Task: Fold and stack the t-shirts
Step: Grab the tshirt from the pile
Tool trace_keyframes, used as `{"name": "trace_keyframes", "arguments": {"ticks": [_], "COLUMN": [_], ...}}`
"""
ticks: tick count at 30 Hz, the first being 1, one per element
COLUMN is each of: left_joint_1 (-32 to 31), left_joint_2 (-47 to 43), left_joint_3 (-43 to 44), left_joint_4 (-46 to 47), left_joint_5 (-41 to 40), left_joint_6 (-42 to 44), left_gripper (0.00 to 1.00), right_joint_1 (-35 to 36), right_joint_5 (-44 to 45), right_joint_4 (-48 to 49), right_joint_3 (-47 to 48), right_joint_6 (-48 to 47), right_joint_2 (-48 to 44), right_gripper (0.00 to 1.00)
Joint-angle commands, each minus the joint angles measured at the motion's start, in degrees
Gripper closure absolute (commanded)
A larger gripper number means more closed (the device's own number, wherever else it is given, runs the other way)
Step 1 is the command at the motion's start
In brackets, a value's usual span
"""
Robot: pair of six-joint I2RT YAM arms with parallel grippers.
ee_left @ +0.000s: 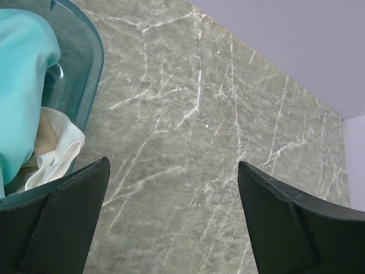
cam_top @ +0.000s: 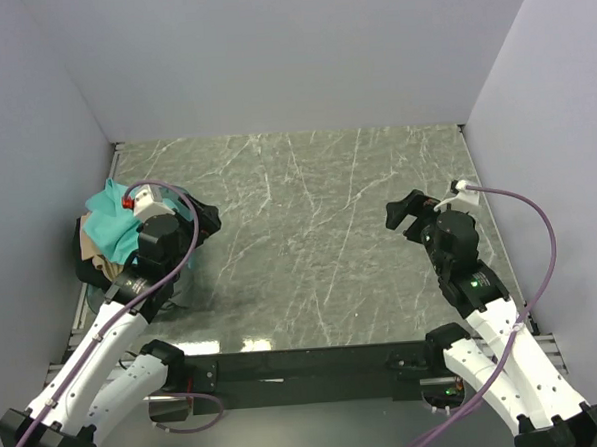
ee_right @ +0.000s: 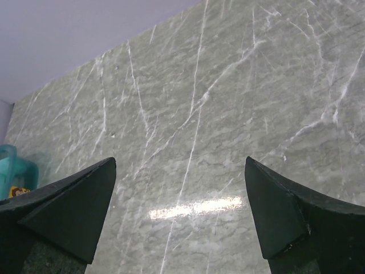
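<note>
The t-shirts lie bunched in a translucent bluish tub [ee_left: 94, 67] at the table's left edge. On top is a teal shirt [cam_top: 112, 217] [ee_left: 21, 85], with a tan shirt [cam_top: 98, 266] [ee_left: 52, 149] under it and dark cloth [cam_top: 82, 241] at the far left. My left gripper [cam_top: 206, 222] [ee_left: 173, 165] hovers just right of the tub, open, with only bare table between its fingers. My right gripper [cam_top: 402, 209] [ee_right: 180, 162] hangs over the right half of the table, open and holding nothing.
The grey marbled table [cam_top: 309, 233] is boxed in by pale walls at the left, back and right. The tub's teal edge [ee_right: 12, 171] shows far left in the right wrist view. A purple cable [cam_top: 539, 221] loops beside the right arm.
</note>
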Motion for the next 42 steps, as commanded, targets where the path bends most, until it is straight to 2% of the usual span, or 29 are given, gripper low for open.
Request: {"name": "trace_keyframes", "arguments": {"ticks": [1,4,10,15,18,19,22,26,31,34,42], "left_joint_1": [0.1,0.1,0.2,2.6,9.6,14.6,21.8,25.7,27.5,27.7,27.7], "left_joint_2": [0.2,0.4,4.3,9.5,13.6,14.2,14.3,12.2,9.5,10.6,13.6], "left_joint_3": [1.1,2.0,7.1,12.2,16.0,16.7,17.8,17.2,14.9,14.5,9.7], "left_joint_4": [-0.4,-3.1,-14.7,-16.9,-24.3,-26.2,-32.1,-36.7,-33.9,-35.6,-25.4], "left_joint_5": [-1.5,-3.1,-15.6,-15.0,-15.8,-14.6,-15.1,-20.8,-20.8,-19.5,-8.2], "left_joint_6": [-1.2,-3.2,-12.2,-12.2,-17.3,-18.3,-24.1,-30.0,-30.4,-31.9,-22.4], "left_gripper": [0.01,0.01,0.01,0.01,0.0,0.01,0.0,0.01,0.01,0.01,0.01], "right_joint_1": [-0.2,-0.2,-0.2,-0.2,-0.2,-0.2,-0.2,-0.2,-0.2,-0.2,-0.2], "right_joint_5": [0.1,-0.7,-2.4,-2.9,-3.0,-3.0,-3.0,-5.8,-4.6,-5.3,-5.3], "right_joint_4": [1.8,3.3,6.2,4.2,4.1,4.3,6.1,7.6,5.4,5.3,6.1], "right_joint_3": [0.2,-0.7,-1.5,-1.0,-1.9,-2.1,-2.7,-3.8,-2.4,-2.6,-3.4], "right_joint_6": [-1.5,-1.6,-2.5,-2.5,-2.3,-2.7,-2.9,-2.9,-2.8,-2.5,-2.2], "right_joint_2": [-1.0,-1.5,-0.5,1.1,1.5,1.4,1.7,3.0,5.0,5.0,4.6], "right_gripper": [0.0,0.0,0.0,0.0,0.0,0.0,0.0,0.0,0.0,0.0,0.01]}}
